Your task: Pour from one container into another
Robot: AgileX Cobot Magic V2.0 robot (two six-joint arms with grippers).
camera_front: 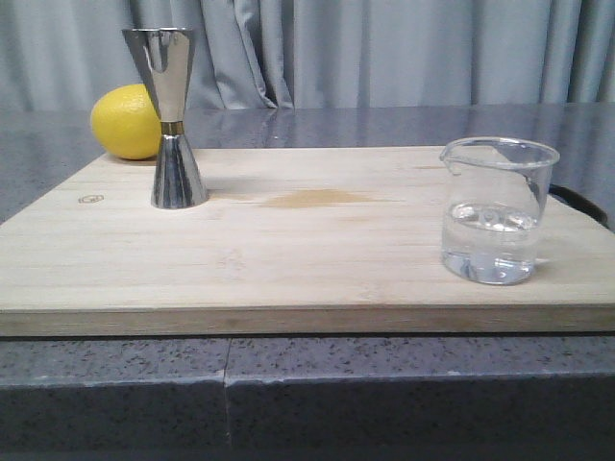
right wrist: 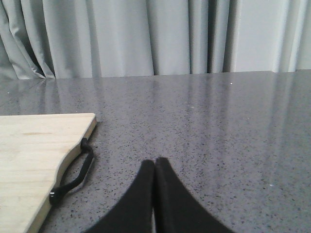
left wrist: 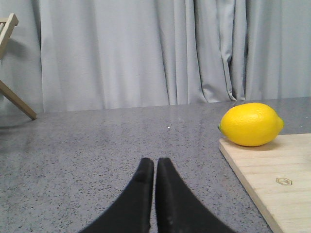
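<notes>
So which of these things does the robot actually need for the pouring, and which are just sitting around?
Needed for the pour:
- glass beaker, holding clear liquid
- steel jigger, standing upright across the board from it
- left gripper and right gripper, both shut, holding nothing

Just lying about:
- lemon, behind the jigger
- wooden board under both vessels
- grey curtain

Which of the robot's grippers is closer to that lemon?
The left gripper, shut, sits off the board's left edge with the lemon just ahead. The right gripper, shut, sits beyond the board's opposite end.
</notes>
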